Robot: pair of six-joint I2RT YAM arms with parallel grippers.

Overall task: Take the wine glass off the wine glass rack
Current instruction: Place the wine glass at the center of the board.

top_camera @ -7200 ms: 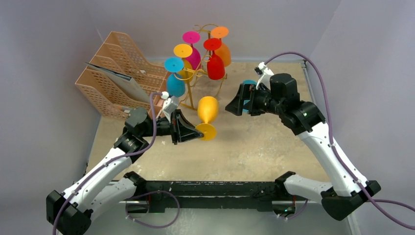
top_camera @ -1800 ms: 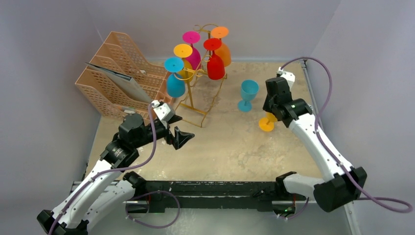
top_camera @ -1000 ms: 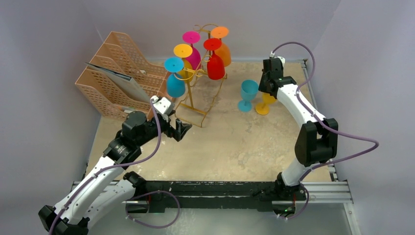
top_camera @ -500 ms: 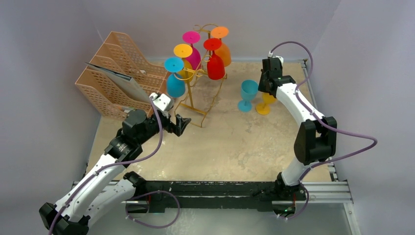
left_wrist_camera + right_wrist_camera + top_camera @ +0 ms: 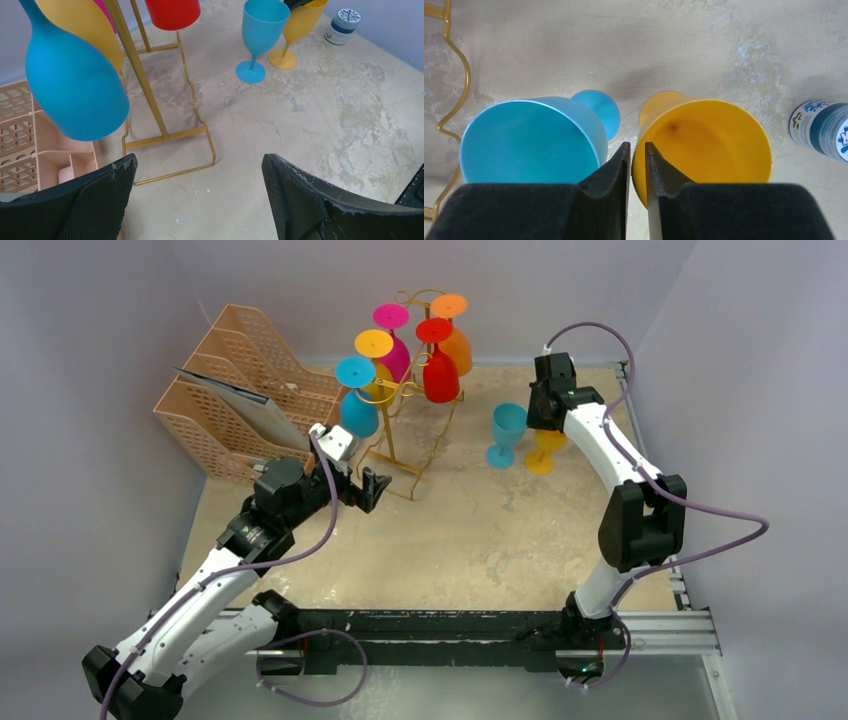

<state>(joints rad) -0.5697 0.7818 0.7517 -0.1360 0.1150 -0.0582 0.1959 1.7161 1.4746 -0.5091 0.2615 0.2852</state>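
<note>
The gold wine glass rack [image 5: 388, 440] stood at the back of the bench [image 5: 480, 540], and five glasses hung on its hooks with the bowls down: a blue wine glass [image 5: 358, 412] on the near-left side of the rack, then a second yellow glass [image 5: 373, 344], a pink glass [image 5: 397, 355], a red glass [image 5: 441, 378] and an orange glass [image 5: 458, 348]. To the right of the rack, off its hooks, a teal wine glass [image 5: 508, 428] and a yellow wine glass [image 5: 545, 452] stood upright on the bench, just beside each other. The right end effector [image 5: 637, 147] hung over them, one finger inside the rim of the yellow wine glass and one outside it, with only a narrow gap; we could not tell if it gripped the rim or not. The left end effector [image 5: 200, 200] was near the front of the rack base, below the blue wine glass, with the fingers wide apart and nothing between them. A peach file organizer [image 5: 230, 390] was left of the rack, and a small bottle [image 5: 821, 130] lay well to the right of the rack, beyond the yellow wine glass.
</note>
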